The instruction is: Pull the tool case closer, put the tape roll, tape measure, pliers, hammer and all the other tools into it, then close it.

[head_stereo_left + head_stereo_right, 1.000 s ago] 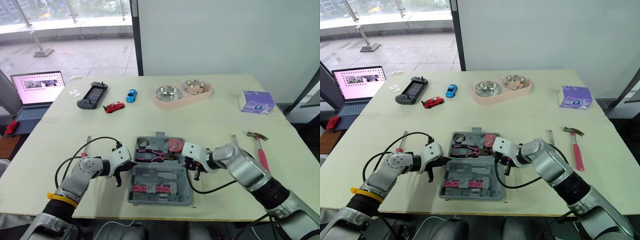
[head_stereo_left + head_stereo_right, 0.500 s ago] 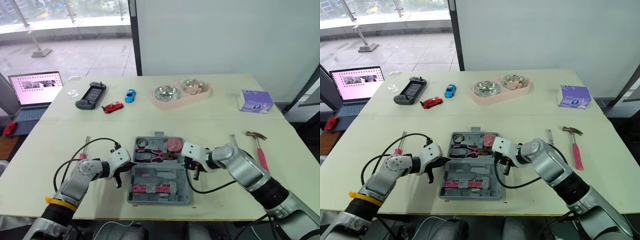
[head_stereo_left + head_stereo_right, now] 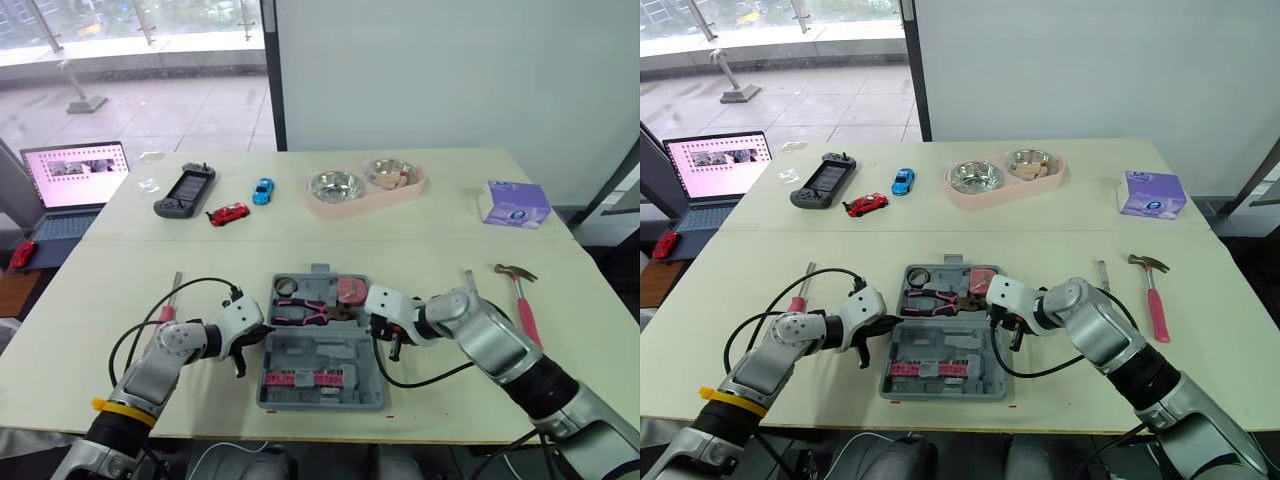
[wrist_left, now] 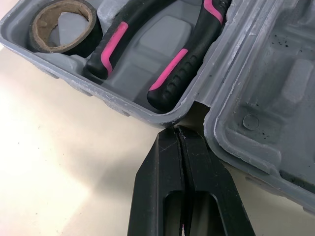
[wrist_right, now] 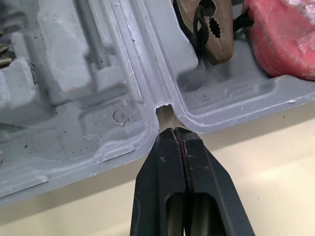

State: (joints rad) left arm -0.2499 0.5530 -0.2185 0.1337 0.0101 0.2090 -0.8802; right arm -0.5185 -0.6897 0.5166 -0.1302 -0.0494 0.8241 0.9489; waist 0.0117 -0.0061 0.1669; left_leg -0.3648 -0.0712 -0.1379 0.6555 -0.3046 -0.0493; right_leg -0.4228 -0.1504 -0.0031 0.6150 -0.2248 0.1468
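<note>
**A:** Where do we find the tool case (image 3: 340, 352)?

**B:** We see it lying open on the surface (image 3: 420, 230), at the near middle, between our two arms. Its far half holds the tape roll (image 4: 91, 34), the pliers (image 4: 172, 73) and the tape measure (image 3: 350, 291). Its near half holds a row of pink bits (image 3: 300, 378).

**A:** And our end effectors?

**B:** The left end effector (image 4: 180, 132) is clenched on nothing. Its black fingers are pressed together, with the tips at the notch where the two halves hinge on the case's left side. The right end effector (image 5: 173, 132) is clenched and empty too, with its tips at the matching notch on the right side.

**A:** Do the tips touch the case?

**B:** We cannot tell; they sit right at its rim.

**A:** What do we see outside the case?

**B:** The hammer (image 3: 522, 305) lies on the surface to the right, well apart from the case, with a slim grey tool (image 3: 467, 280) between them. A thin pink-handled tool (image 3: 797, 300) lies to the left, beside our left arm's cable.
</note>
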